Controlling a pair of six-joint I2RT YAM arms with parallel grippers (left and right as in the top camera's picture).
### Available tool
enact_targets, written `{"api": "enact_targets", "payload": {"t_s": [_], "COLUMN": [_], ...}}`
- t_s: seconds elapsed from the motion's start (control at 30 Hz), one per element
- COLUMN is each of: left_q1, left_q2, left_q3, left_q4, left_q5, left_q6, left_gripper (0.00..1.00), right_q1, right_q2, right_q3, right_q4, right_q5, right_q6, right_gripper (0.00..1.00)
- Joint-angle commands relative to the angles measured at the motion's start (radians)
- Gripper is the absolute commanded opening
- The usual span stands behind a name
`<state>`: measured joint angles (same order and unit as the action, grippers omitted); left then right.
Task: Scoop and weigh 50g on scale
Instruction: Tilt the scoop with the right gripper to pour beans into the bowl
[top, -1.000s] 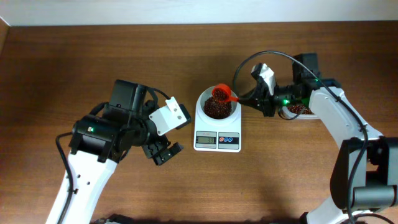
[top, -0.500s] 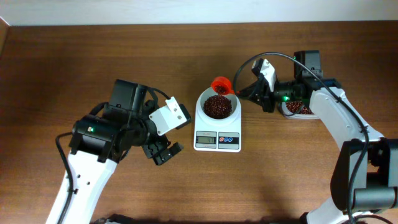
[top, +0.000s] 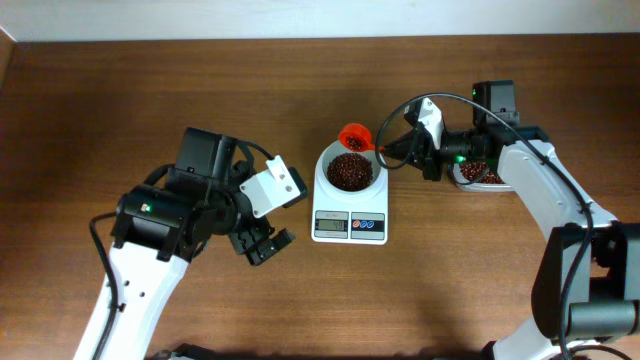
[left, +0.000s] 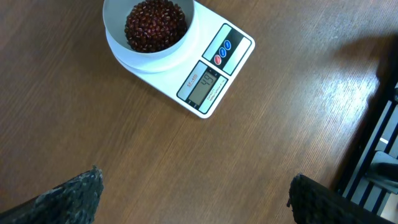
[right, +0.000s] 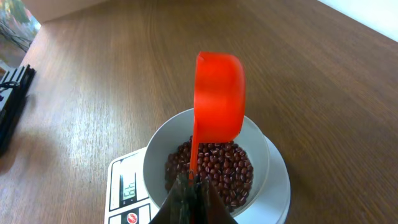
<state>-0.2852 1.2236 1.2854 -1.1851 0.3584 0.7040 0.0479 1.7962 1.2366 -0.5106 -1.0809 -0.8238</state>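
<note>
– Right end effector (top: 398, 151): how does it stand, and what should I mind?

– Its jaws are pressed together on the handle of the orange scoop (top: 355, 136). You hold that scoop tipped on its side over the back rim of the bowl (right: 261, 143). The bowl sits on the scale (top: 349, 226) in the middle of the desk (top: 450, 290), with a mound of red beans (top: 348, 171) in it. I can see that some are left in the scoop.

– Do I tip more?

– Read the display (left: 203, 88) first; I cannot make out its digits surely. If you are short, I'd roll the wrist slowly and let beans fall a few at a time. Bring the scoop's mouth over the bowl's middle, not its edge, so none skip off. Don't rest the scoop on the rim; I'd expect that to raise the reading.

– And the left end effector (top: 262, 244)?

– Its jaws stand wide apart, holding nothing, near the scale's front-left corner. Spare beans belong in the tub (top: 488, 184) under your right arm.
</note>
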Motion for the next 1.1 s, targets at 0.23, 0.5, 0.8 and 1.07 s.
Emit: {"api": "enact_targets", "payload": {"t_s": [0.23,0.5,0.8,1.07], "left_q1": [-0.003,-0.003,-0.003,-0.003], "left_q2": [0.001,0.001,0.001,0.001], "left_q3": [0.006,0.006,0.006,0.006], "left_q4": [0.002,0.002,0.002,0.002], "left_q5": [0.014,0.014,0.014,0.014], "left_q6": [0.016,0.016,0.016,0.016], "left_gripper": [0.99,0.99,0.99,0.99], "right_q1": [0.004,0.004,0.004,0.004], "right_q2": [-0.024,-0.024,-0.023,-0.023], "right_q3": [-0.002,-0.002,-0.002,-0.002], "right_q4": [-0.007,-0.008,-0.009,-0.013], "right_q5": [0.053,0.020,0.031,0.031], "right_q6": [-0.007,-0.003,-0.003,-0.002], "right_gripper": [0.04,0.04,0.04,0.04]}}
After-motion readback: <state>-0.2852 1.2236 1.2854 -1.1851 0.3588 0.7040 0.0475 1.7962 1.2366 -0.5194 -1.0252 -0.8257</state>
